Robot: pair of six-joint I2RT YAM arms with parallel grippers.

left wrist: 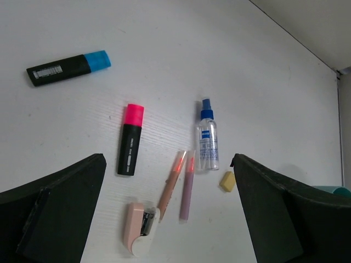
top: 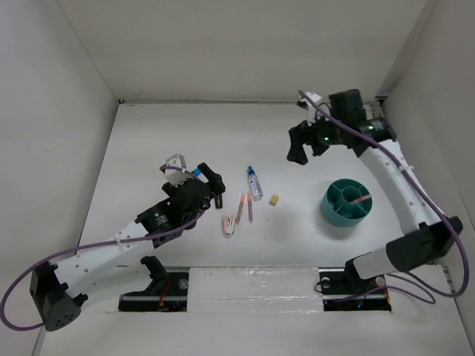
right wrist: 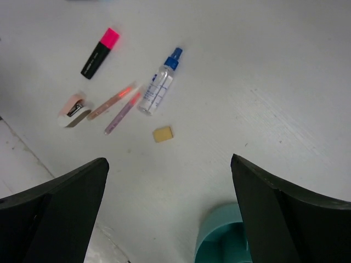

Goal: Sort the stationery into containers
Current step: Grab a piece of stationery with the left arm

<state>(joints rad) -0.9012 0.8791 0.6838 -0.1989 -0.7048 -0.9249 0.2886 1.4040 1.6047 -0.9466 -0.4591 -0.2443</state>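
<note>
Both claws hang over the white table [top: 185, 133] spread wide with nothing between their fingers: the left gripper [top: 215, 184] above the left end of the scattered stationery, the right gripper [top: 299, 148] raised further back on the right.

The loose pieces lie in a cluster mid-table. Furthest left is a black highlighter with a blue cap [left wrist: 66, 67], flat on the table with a white label on its barrel. Near it is a second black highlighter with a pink cap [left wrist: 130, 139], lying almost at right angles to the first. A clear spray bottle [left wrist: 207, 139] with a blue top and a blue label lies on its side. Two thin pens [left wrist: 173, 183], one peach and one mauve and both with glowing orange ends, lie side by side just beside its base. A small tan eraser [left wrist: 227, 181] sits near the bottle without touching it. A pinkish stapler [left wrist: 140, 229] with a white underside lies next to the pens' lower ends.

Well to the right stands the round teal organiser cup [top: 330, 211], upright and divided inside. A thin pink-orange item [top: 361, 199] is already in one compartment.
</note>
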